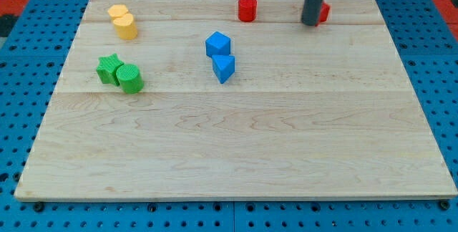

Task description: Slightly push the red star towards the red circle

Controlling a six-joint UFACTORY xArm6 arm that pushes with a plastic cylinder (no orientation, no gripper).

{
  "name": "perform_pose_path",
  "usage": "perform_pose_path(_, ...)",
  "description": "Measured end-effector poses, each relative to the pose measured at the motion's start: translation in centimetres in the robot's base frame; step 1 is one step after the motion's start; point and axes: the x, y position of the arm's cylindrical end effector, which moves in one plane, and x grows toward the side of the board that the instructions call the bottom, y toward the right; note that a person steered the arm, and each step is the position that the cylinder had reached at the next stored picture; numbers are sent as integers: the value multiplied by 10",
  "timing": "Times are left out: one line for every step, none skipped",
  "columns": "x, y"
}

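Near the view's top right, my tip stands against the red star, which peeks out just right of it. Red circle lies well left of the tip. Rod only, nothing gripped. Push judged rightward, from the star's left side.

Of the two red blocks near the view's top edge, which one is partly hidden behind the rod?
The red star, the red block at the view's right: my tip stands against its left side and covers part of it. The red circle stands alone, fully visible, further left.
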Motion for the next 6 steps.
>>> perform_pose_path(0, 19)
perform_pose_path(43, 36)
perform_pose_path(-3, 83)
perform_pose_path(-30, 55)
perform_pose_path(-32, 26)
perform_pose_path(17, 49)
